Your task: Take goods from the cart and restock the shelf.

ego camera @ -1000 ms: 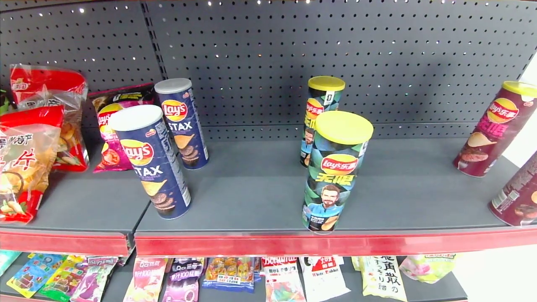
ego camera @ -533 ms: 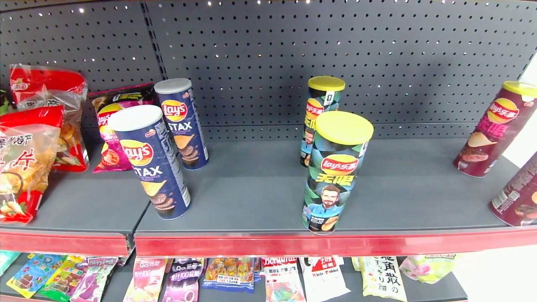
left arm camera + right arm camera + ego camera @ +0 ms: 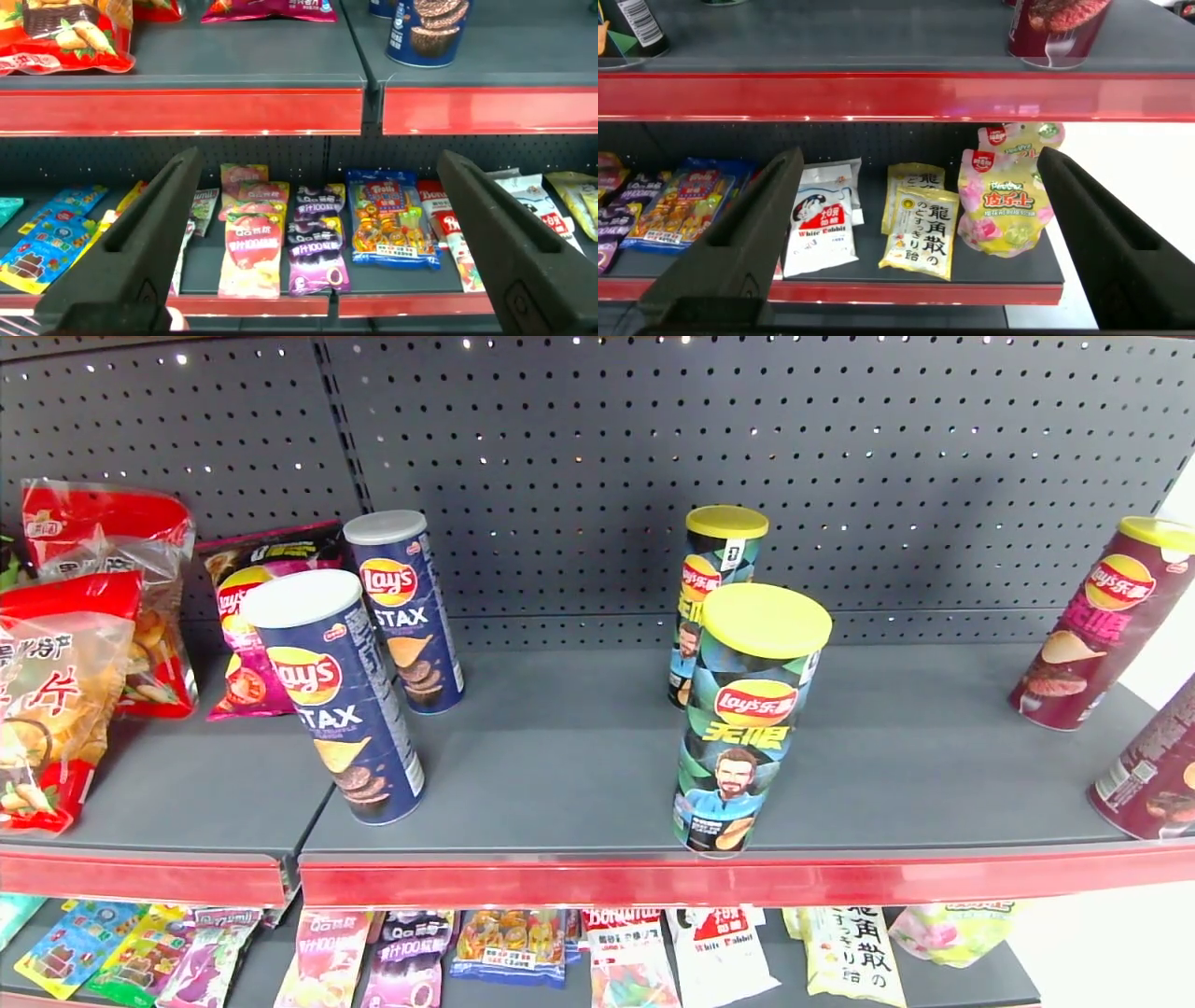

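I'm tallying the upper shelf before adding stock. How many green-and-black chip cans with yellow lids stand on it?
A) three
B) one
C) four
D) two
D: the front green-and-black can stands upright at the edge of the upper shelf, and the rear green-and-black can stands upright behind it; the other cans are navy or maroon.

logos on chip cans (image 3: 336,695), lettering on snack packets (image 3: 719,952)
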